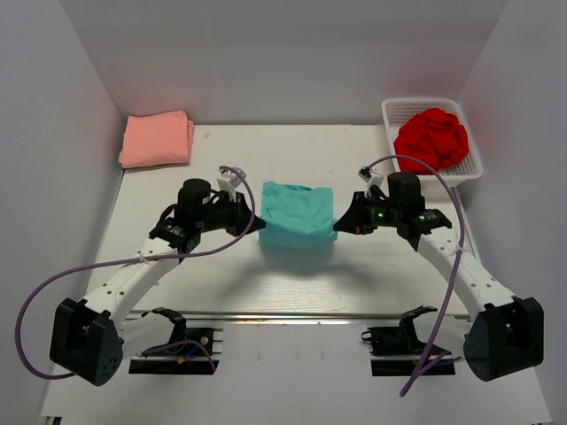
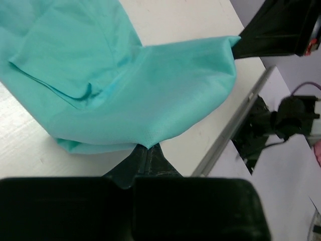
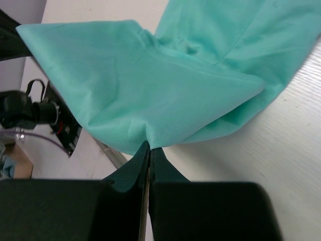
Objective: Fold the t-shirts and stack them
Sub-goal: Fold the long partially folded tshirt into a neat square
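The teal t-shirt (image 1: 297, 213) hangs partly folded between my two grippers over the middle of the table, its far part resting on the surface. My left gripper (image 1: 259, 224) is shut on its left near edge; the left wrist view shows the cloth (image 2: 125, 85) pinched at the fingertips (image 2: 146, 148). My right gripper (image 1: 337, 226) is shut on its right near edge, as the right wrist view shows (image 3: 150, 145), with the cloth (image 3: 165, 80) spread beyond. The salmon-pink t-shirt (image 1: 158, 139) lies folded at the far left. The red t-shirt (image 1: 431, 137) sits crumpled in the basket.
A white mesh basket (image 1: 469, 168) stands at the far right and holds the red shirt. White walls enclose the table on the left, back and right. A metal rail (image 1: 292, 315) runs along the near edge between the arm bases.
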